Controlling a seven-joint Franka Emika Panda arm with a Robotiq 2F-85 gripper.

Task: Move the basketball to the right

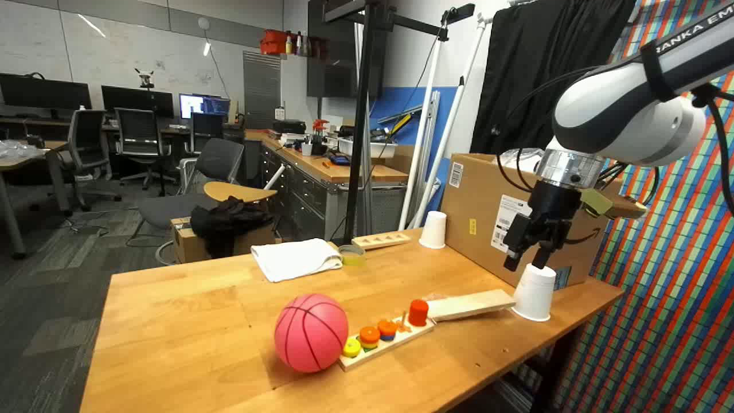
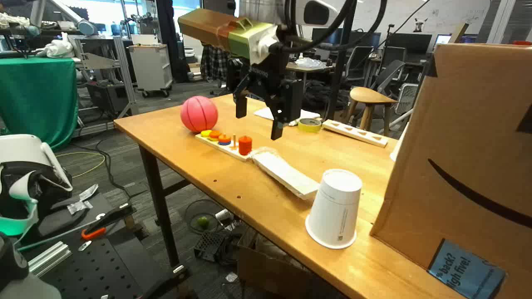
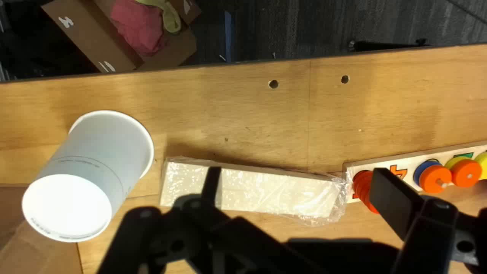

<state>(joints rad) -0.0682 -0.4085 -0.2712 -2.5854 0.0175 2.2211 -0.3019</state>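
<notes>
A: Left to right in an exterior view, what is noted?
B: Leftmost on the brown wooden table [image 2: 160, 131], a round pink basketball with dark seams [image 2: 199, 114]; just beside it, a pale wooden peg board with orange, yellow and blue discs [image 2: 232, 150]. Contact cannot be told.
A: Handling?
B: Ball is probably easily rolled, so both sides should be met evenly, near its middle. If it proves too wide, a slow, low push is preferred. Discs should be passed over, not brushed.
A: Tool?
B: Black two-fingered gripper [image 2: 258, 124] is held above the table, fingers spread, nothing pinched. Approach is presumably the step; ball not yet reached.
A: Further right?
B: Plastic-wrapped pale wooden board [image 2: 286, 173], then upturned white paper cup [image 2: 334, 209]; both to be avoided. Whose right is meant cannot be told.
</notes>
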